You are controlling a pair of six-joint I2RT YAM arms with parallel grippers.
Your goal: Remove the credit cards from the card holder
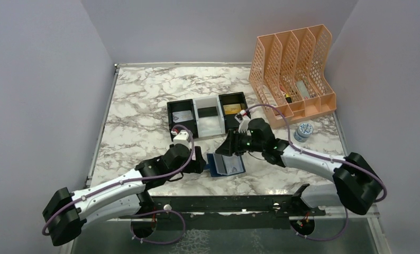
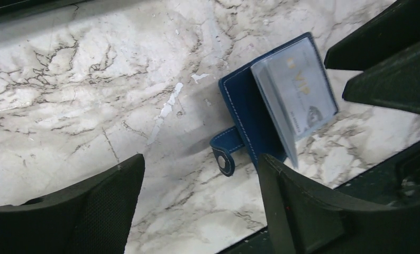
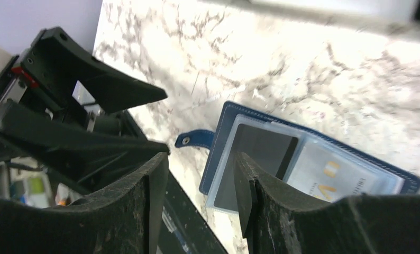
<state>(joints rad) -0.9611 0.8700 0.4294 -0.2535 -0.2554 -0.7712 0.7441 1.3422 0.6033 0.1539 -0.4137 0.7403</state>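
White-grey marble table (image 1: 144,100). Black-and-white three-compartment tray (image 1: 169,119) at mid-table, white section in middle. Peach four-slot file rack (image 1: 295,69) at far right, upright, small items inside, unclear. Small round blue-patterned tin (image 1: 303,130) just beside rack's near corner.

Card holder (image 1: 225,164) flanked by left tool (image 1: 201,159), right tool (image 1: 230,146); tray (image 1: 169,108) just behind.

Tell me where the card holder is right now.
Top view: the card holder lies open on the table, front centre, between the left gripper and right gripper, in front of the tray.
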